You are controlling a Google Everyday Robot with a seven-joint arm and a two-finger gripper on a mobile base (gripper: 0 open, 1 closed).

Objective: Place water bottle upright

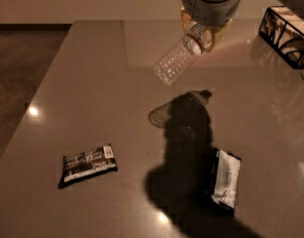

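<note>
The water bottle [178, 57] is a small clear ribbed plastic bottle. It hangs in the air above the table, tilted, with its base down to the left and its neck up to the right. My gripper [203, 33] is at the top of the view, shut on the bottle's neck end, where the label band with a red stripe shows. The cap is hidden behind the fingers. The shadow of the bottle and arm falls on the table [92, 98] below.
A flat dark snack packet [87, 165] lies at the front left. A second packet [223, 180] lies at the front right, partly in shadow. A dark wire basket [285, 36] stands at the back right. The table's left edge borders a dark floor.
</note>
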